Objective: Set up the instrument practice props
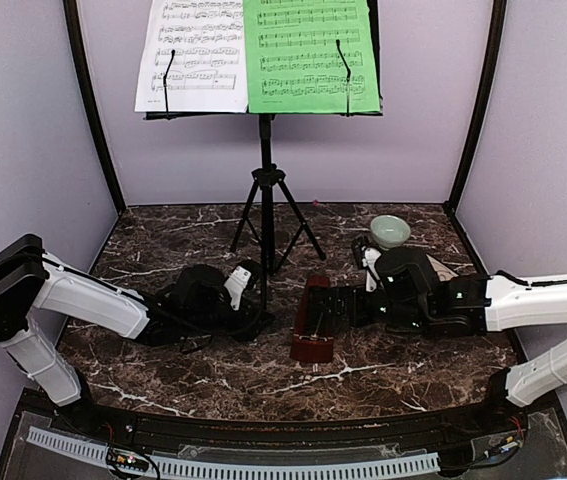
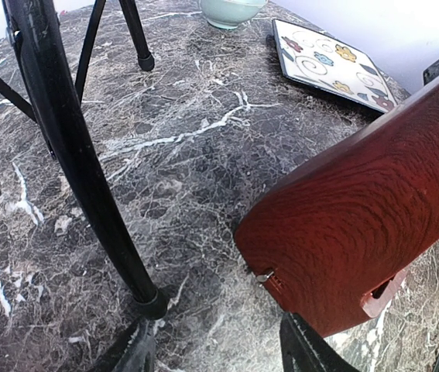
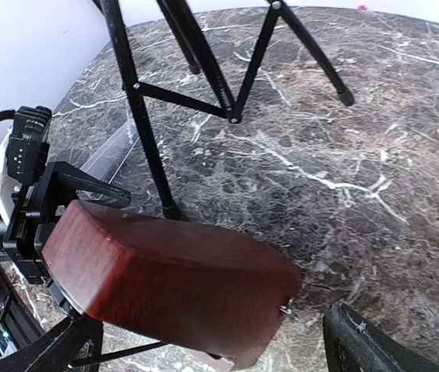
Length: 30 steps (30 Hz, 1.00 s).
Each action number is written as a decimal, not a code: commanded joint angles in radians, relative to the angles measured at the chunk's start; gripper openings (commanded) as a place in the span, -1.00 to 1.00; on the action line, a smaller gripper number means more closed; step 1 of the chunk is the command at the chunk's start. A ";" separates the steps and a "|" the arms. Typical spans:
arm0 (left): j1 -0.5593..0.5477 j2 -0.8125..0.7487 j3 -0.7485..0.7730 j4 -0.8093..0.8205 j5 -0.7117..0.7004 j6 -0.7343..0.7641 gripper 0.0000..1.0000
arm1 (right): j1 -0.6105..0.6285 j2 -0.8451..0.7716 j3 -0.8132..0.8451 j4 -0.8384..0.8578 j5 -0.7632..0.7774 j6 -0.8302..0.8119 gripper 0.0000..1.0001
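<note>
The black music stand [image 1: 265, 150] stands at the back centre on tripod legs and holds a white sheet [image 1: 195, 55] on the left and a green sheet [image 1: 311, 55] on the right. The reddish-brown metronome [image 1: 313, 320] stands upright on the marble table, in front of the tripod. My right gripper [image 1: 341, 305] is open with its jaws either side of the metronome [image 3: 173, 283]; the right finger [image 3: 362, 345] stands apart from it. My left gripper [image 1: 261, 305] is open and empty, low by the tripod's front foot [image 2: 153, 302], with the metronome [image 2: 358, 232] just to its right.
A pale-green bowl [image 1: 390, 230] sits at the back right. Beside it lies a square floral plate [image 2: 331, 62], mostly hidden behind my right arm in the top view. The tripod legs [image 3: 234, 77] spread over the table's middle back. Purple walls close in the sides and back.
</note>
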 commanded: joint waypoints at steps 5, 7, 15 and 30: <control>0.004 -0.021 0.026 -0.020 -0.007 0.014 0.15 | -0.002 -0.098 -0.030 -0.099 0.083 0.006 0.99; 0.004 -0.022 0.029 -0.025 -0.009 0.015 0.15 | -0.013 -0.118 -0.056 -0.105 0.083 0.009 0.99; 0.019 -0.060 0.052 -0.059 -0.030 0.022 0.16 | -0.111 -0.164 -0.144 -0.099 0.041 -0.003 1.00; 0.132 -0.180 0.028 -0.087 0.008 0.008 0.18 | -0.307 -0.277 -0.261 -0.123 -0.052 -0.033 1.00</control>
